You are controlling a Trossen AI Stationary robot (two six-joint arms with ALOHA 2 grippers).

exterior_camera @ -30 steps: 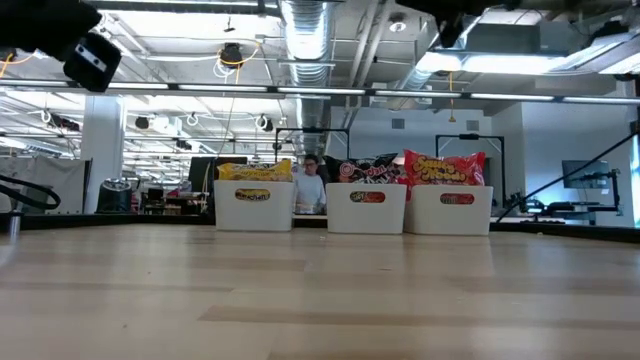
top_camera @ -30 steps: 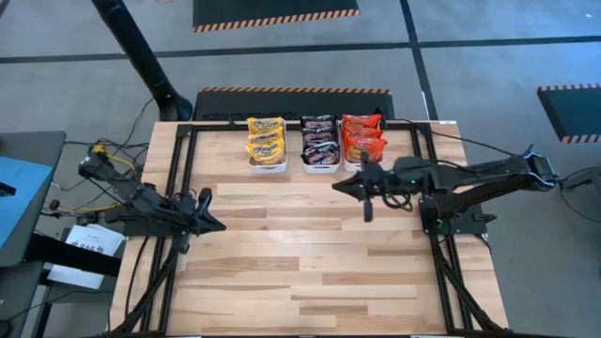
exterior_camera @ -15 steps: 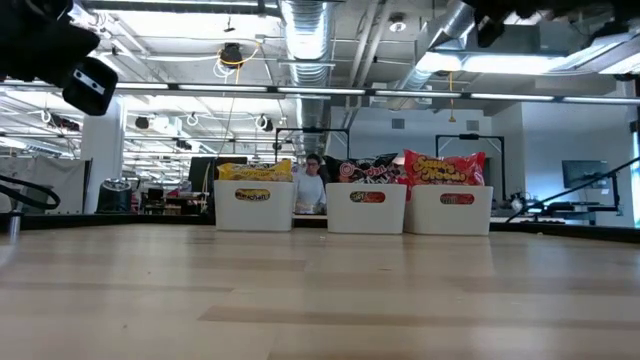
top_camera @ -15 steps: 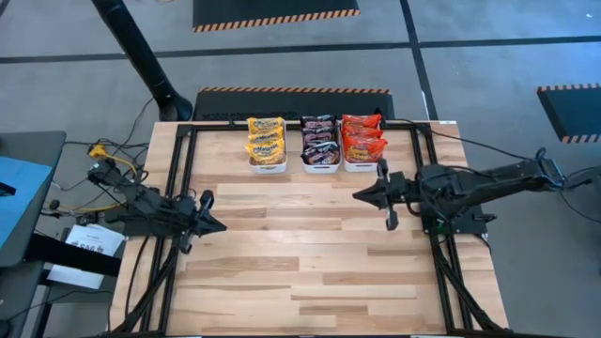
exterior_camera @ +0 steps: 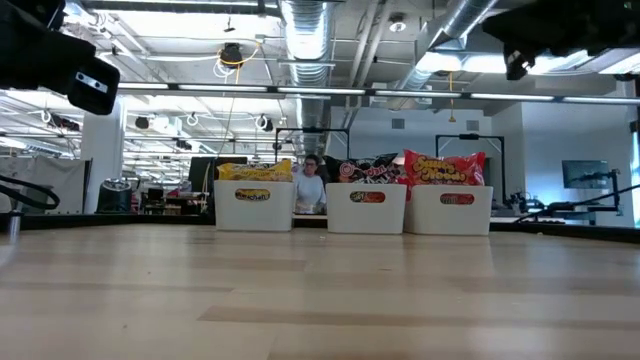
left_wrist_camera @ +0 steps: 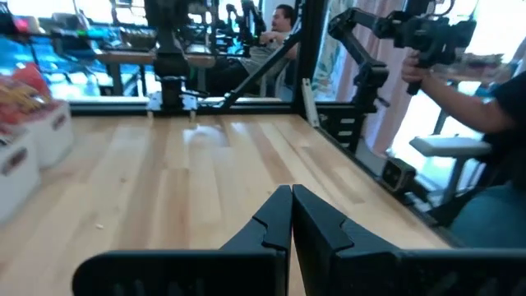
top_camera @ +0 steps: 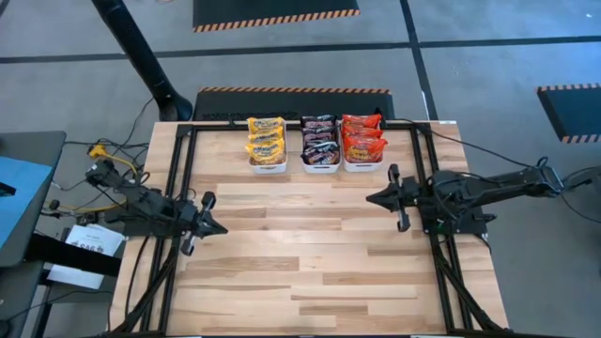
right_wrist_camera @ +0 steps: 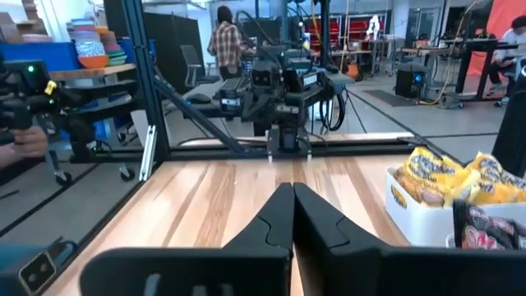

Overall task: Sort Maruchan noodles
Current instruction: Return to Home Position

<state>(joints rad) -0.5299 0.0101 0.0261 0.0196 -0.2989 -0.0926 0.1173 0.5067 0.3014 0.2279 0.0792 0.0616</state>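
High view has the Maruchan noodles all sorted into three white bins set in a row at the 12 o'clock edge of the table (top_camera: 300, 272). The yellow packets (top_camera: 266, 138) fill the left bin (top_camera: 268, 170), the dark packets (top_camera: 319, 137) fill the middle bin (top_camera: 320, 171), and the red packets (top_camera: 362, 136) fill the right bin (top_camera: 362, 170). Each bin seems to hold three or so packets, though they overlap too much for a sure count. The bins stand just beside one another, and no packet lies on the bare wood.

Near the 9 o'clock edge the left gripper (top_camera: 218, 228) hangs over the table, its tip pointing toward 3 o'clock. The left wrist view shows its two dark fingers (left_wrist_camera: 275, 220) pressed together with nothing between them. Over by the 3 o'clock edge, the right gripper (top_camera: 370, 199) points toward 9 o'clock and sits well apart from the bins. Its fingers (right_wrist_camera: 278, 215) are likewise closed flat against each other and hold nothing.

Low view looks level across the wood to the same row, with packets standing up above each white rim and a person (exterior_camera: 313, 184) seated far behind the gap between the left and middle bins. Across the table, the right wrist view takes in the left arm (right_wrist_camera: 283, 82), with yellow packets at the side in their bin.
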